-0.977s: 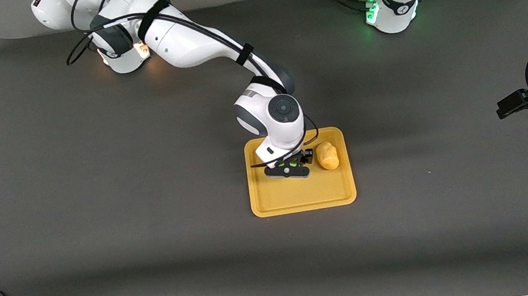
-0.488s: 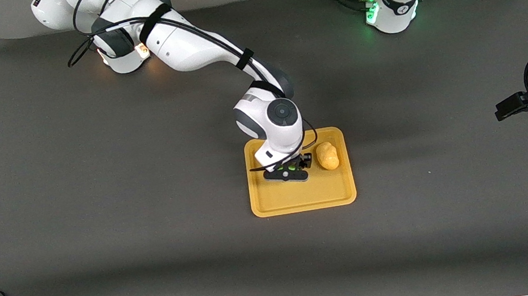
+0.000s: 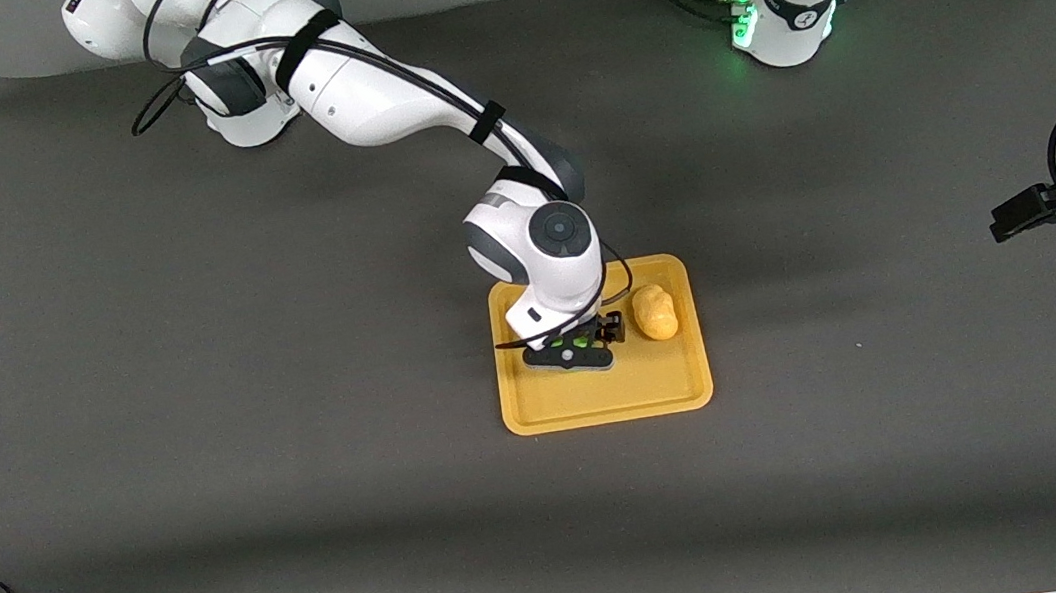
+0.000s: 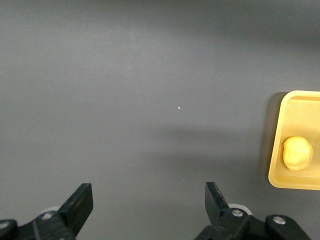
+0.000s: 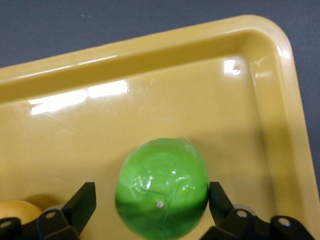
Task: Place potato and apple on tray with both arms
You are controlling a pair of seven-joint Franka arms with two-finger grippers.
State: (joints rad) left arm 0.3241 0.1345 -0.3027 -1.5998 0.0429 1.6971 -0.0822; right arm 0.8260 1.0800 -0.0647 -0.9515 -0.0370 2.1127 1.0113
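**Inspector:** On the tray [image 3: 602, 403], nearest the camera, what is recorded?

**Assistant:** Bare tray floor along the near rim. Above it, the right gripper [image 3: 584, 340] is down inside the tray with the apple [image 5: 161, 187] between its fingers. From the right wrist view, one finger [image 5: 82, 202] stands apart from the apple, so the jaws look spread; whether the other touches it I cannot tell. The apple appears to sit on the tray floor.

**Inspector:** And the potato [image 3: 655, 312]?

**Assistant:** Lying on the tray, just beside the right gripper, toward the left arm's end.

**Inspector:** Left gripper [image 4: 149, 210]?

**Assistant:** Fingers wide apart, holding nothing, over bare table well apart from the tray. That arm waits.

**Inspector:** Progress?

**Assistant:** Judged near complete: both items are within the rim. Remaining: the right gripper must lift clear without disturbing the apple.
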